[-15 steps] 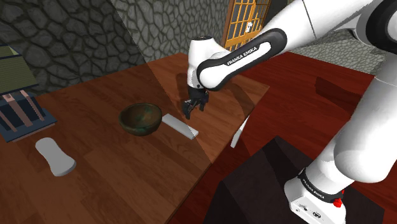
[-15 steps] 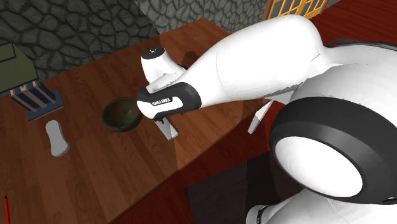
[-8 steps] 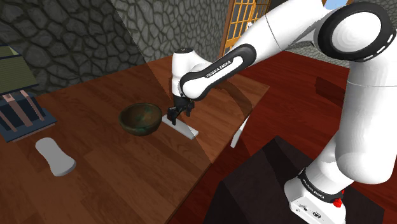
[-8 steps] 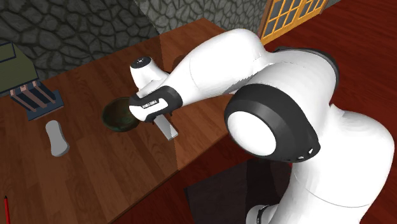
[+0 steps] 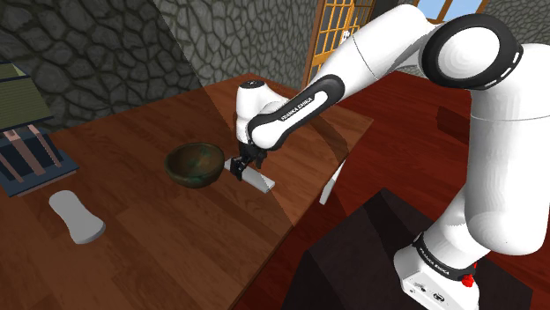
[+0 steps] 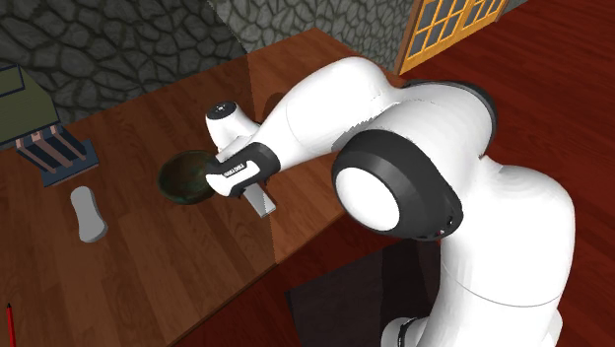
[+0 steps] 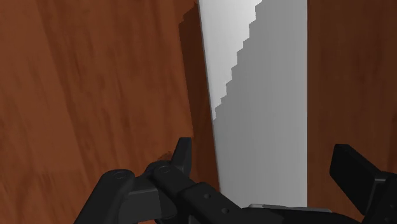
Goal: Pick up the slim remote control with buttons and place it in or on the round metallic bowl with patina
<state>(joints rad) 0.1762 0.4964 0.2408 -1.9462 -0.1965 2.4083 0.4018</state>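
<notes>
Looking down through the wrist view, I see the gripper (image 7: 264,153) with its jaws spread. One black finger stands on each side of the remote control (image 7: 267,95), and a narrow strip of wood shows between each fingertip and the remote's long edges, so nothing is pinched. The remote is drawn as a plain pale grey slab, half of it in stepped shadow, and I can make out no buttons on it.

In the shoulder view the gripper (image 5: 240,166) sits low over the far end of the remote control (image 5: 257,180). The remote lies flat on the wooden table (image 5: 176,247), just beside the bowl (image 5: 189,176) on that view's right. The bowl is round, dark green-brown and upright.

In the second exterior view the arm's forearm covers part of the bowl (image 6: 177,194), and the remote control (image 6: 263,204) shows below it on the table (image 6: 177,266).

A pale oblong object (image 5: 75,216) lies well apart toward the shoulder view's left.
</notes>
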